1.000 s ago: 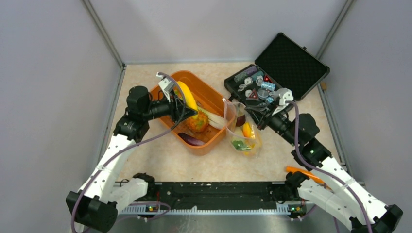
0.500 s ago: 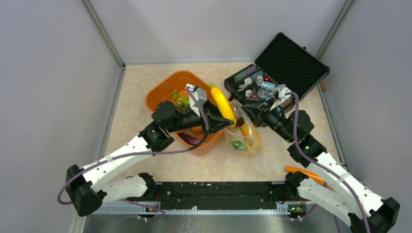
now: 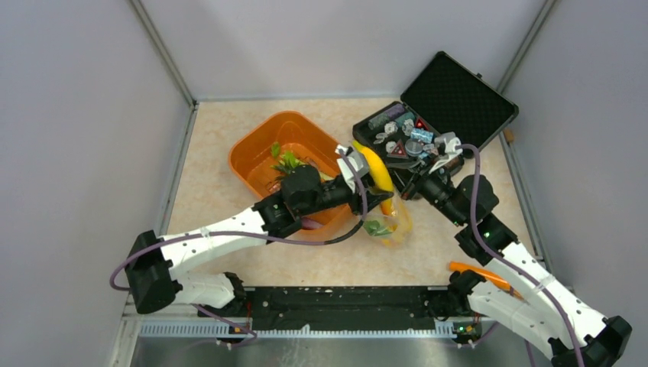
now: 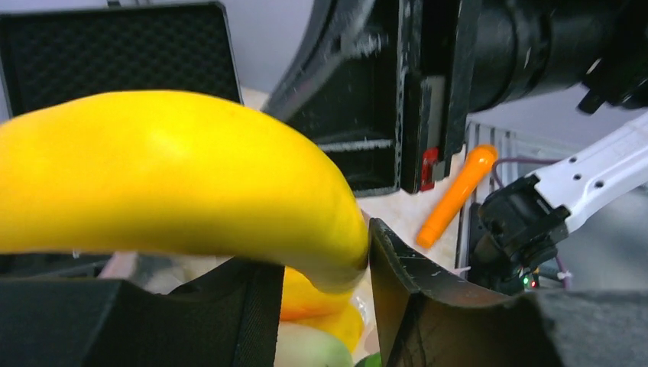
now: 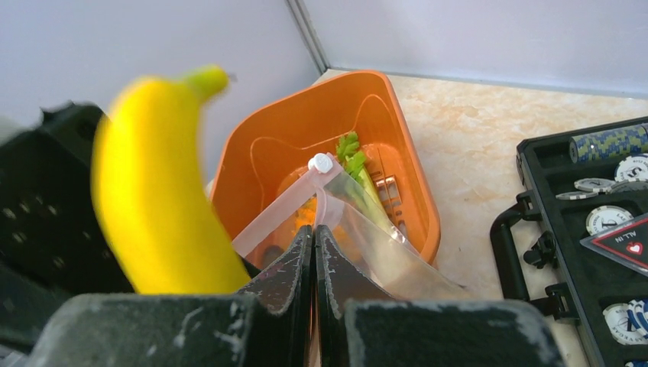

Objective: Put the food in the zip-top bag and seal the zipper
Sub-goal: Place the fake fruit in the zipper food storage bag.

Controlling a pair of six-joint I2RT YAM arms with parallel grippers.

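My left gripper [image 3: 368, 183] [image 4: 325, 264] is opening to let go of a yellow banana [image 3: 376, 171] [image 4: 176, 176] [image 5: 157, 199] just above the mouth of the clear zip-top bag [image 3: 388, 223] [image 5: 382, 248]. My right gripper [image 3: 413, 186] [image 5: 314, 233] is shut on the bag's edge at the pinkish zipper [image 5: 273, 219], keeping the mouth up. Yellow-orange food [image 3: 389, 205] [image 4: 317, 302] and a green piece [image 3: 376, 227] lie inside the bag. A leafy stalk [image 3: 286, 162] [image 5: 353, 151] sits in the orange tub [image 3: 252, 149] [image 5: 397, 115]. The left arm partly hides a purple eggplant [image 3: 309, 224].
An open black case [image 3: 455, 95] with small trinkets [image 3: 401, 134] [image 5: 611, 191] stands right behind the bag, close to my right wrist. An orange stick [image 3: 477, 273] [image 4: 456, 195] lies by the right arm's base. Grey walls enclose the table on three sides.
My left arm swung right, carrying the banana from over the orange tub to over the bag's mouth. The right gripper kept its pinch on the bag edge.
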